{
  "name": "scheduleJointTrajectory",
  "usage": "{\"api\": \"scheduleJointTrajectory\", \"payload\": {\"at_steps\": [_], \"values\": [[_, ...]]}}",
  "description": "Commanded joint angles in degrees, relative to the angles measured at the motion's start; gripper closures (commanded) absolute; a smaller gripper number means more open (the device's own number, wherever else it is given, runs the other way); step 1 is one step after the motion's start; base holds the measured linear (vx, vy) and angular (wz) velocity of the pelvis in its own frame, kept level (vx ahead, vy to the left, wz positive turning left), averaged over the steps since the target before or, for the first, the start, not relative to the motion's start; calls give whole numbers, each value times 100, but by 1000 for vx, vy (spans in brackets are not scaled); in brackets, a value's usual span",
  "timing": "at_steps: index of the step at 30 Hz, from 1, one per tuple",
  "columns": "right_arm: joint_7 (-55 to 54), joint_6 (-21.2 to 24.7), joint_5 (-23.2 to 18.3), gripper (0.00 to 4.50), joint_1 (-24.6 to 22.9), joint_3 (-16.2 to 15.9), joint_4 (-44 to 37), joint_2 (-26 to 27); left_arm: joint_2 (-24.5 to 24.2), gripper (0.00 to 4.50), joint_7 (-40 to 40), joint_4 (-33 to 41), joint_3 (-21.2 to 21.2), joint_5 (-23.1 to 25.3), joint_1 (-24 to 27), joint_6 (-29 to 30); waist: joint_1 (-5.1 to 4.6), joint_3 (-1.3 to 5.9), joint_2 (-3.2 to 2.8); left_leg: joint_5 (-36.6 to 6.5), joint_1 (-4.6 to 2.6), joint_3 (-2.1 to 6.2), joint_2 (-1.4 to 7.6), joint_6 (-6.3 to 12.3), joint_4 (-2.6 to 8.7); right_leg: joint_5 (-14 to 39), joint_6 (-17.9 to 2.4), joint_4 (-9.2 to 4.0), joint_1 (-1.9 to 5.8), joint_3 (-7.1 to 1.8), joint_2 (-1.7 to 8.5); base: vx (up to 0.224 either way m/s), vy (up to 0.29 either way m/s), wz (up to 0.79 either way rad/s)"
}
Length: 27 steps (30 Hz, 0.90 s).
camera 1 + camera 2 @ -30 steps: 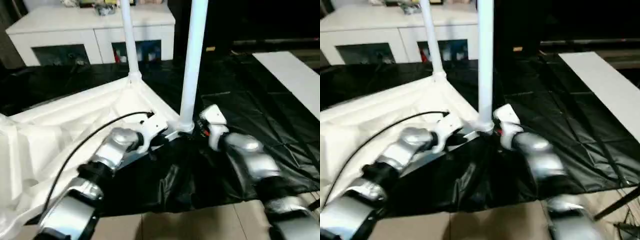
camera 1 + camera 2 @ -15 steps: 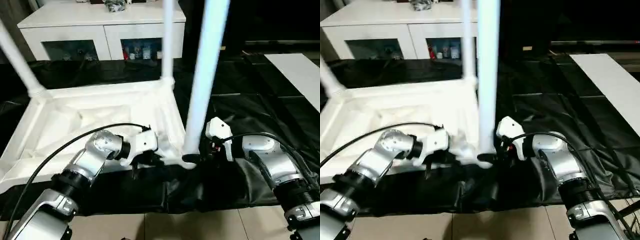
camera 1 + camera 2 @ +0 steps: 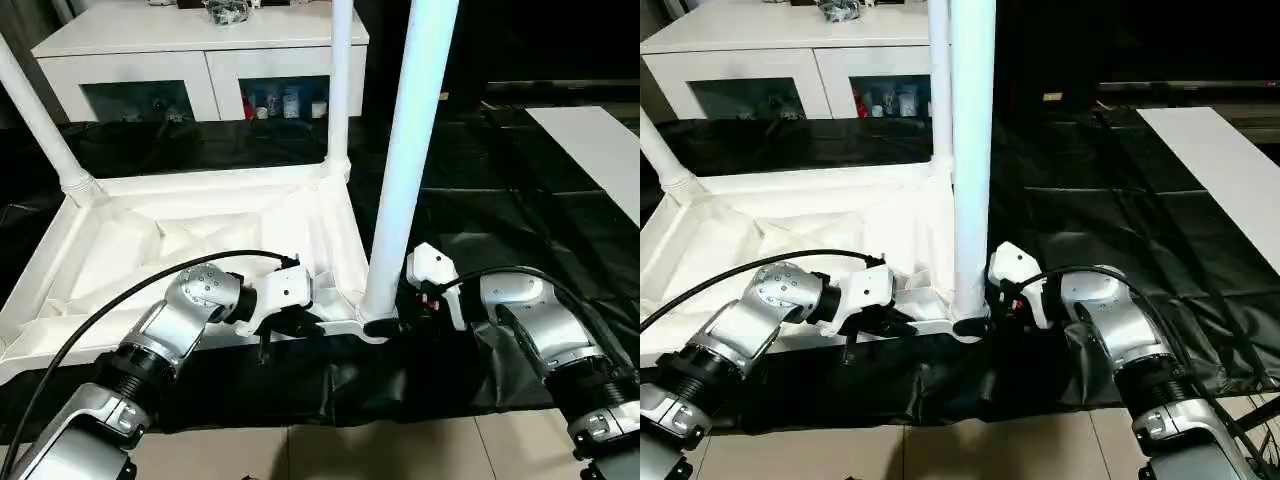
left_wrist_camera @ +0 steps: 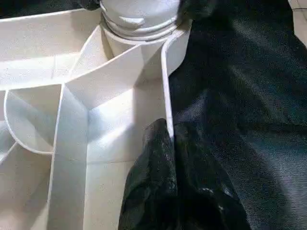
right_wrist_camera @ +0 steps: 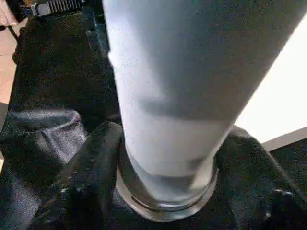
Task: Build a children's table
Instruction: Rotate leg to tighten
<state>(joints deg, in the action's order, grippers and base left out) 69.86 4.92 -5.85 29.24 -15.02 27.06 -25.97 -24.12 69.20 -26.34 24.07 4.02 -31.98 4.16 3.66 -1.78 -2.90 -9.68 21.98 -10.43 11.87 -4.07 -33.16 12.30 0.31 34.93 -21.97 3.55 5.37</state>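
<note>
White ribbed plastic, the upside-down children's table top [image 3: 200,235] lies on a black sheet [image 3: 500,210] over a table, three tapered white tube legs rising from its corner sockets. Reaching in from seven o'clock, the left hand [image 3: 268,335] has its black fingers [image 4: 165,158] pinched together on the top's near rim. From five o'clock the right hand [image 3: 995,315] sets its fingers [image 5: 91,163] around the base of the nearest leg [image 3: 405,170], one either side; I cannot tell whether they clamp it. Bare sheet spreads toward three o'clock up to a flat white panel [image 3: 590,150]. At twelve o'clock stands a white glass-doored cabinet [image 3: 200,60].
</note>
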Motion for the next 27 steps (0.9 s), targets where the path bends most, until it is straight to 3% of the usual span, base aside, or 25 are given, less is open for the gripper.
{"api": "scheduleJointTrajectory", "payload": {"at_steps": [1,8,11,13,15,16,18,20,24,25,26,27], "values": [[28,46,62,181,91,-40,7,18,-88,450,170,-77,293,230,117,40,-7,312,51,-1127,-101,15,133,401,350,180,-1530,-356,231,-187,229,0,0,0],[10,-72,171,197,63,-136,67,6,-162,450,230,-34,325,257,166,117,-15,312,49,-1137,-100,18,131,381,348,226,-1531,-355,233,-188,232,0,0,0],[-353,-141,299,199,-5,-125,159,119,-99,450,-71,-167,304,395,128,183,-23,306,47,-1142,-101,18,128,380,351,217,-1533,-355,229,-186,228,0,0,0],[-886,-63,394,201,1,-30,313,299,76,450,-461,-380,190,435,15,273,-39,285,59,-1324,-111,17,124,318,368,481,-1499,-387,214,-191,231,0,0,0],[-1319,110,405,201,13,88,421,466,250,450,-841,-584,71,447,-107,358,-54,241,77,-1653,-134,20,112,184,404,1138,-1378,-453,198,-197,243,0,0,0],[-1630,239,410,201,19,178,490,589,375,450,-1128,-735,-11,464,-200,420,-79,209,79,-2036,-170,40,101,25,434,1966,-1153,-526,175,-203,255,-54,-2,-2],[-2319,518,436,202,24,363,597,858,640,450,-1774,-1083,-169,514,-418,573,-99,169,71,-2291,-213,59,91,-115,454,2539,-954,-587,117,-207,250,-57,0,-2],[-3070,827,442,202,17,572,659,1156,933,450,-2437,-1457,-357,505,-649,783,-103,186,65,-2470,-226,106,82,-182,464,2863,-780,-618,117,-191,275,-57,12,-5],[-4338,1207,388,203,4,996,769,1639,1275,450,-3113,-1949,-511,480,-954,942,-169,200,63,-2533,-197,135,66,-219,504,2686,-703,-644,110,-194,253,0,0,0],[-5088,1319,254,203,-21,1330,817,1967,1434,450,-3434,-2238,-567,514,-1127,898,-181,208,67,-2503,-180,137,65,-199,508,2593,-709,-639,126,-191,254,0,0,0],[-5330,1359,210,203,-35,1439,821,2082,1485,450,-3528,-2335,-583,523,-1183,872,-192,219,19,-2482,-198,132,63,-207,514,2433,-741,-648,97,-206,251,0,0,0],[-5457,1381,195,203,-62,1472,812,2177,1527,450,-3565,-2402,-579,534,-1226,829,-193,231,14,-2445,-195,138,60,-207,516,2230,-782,-642,109,-207,248,0,0,0]]}}
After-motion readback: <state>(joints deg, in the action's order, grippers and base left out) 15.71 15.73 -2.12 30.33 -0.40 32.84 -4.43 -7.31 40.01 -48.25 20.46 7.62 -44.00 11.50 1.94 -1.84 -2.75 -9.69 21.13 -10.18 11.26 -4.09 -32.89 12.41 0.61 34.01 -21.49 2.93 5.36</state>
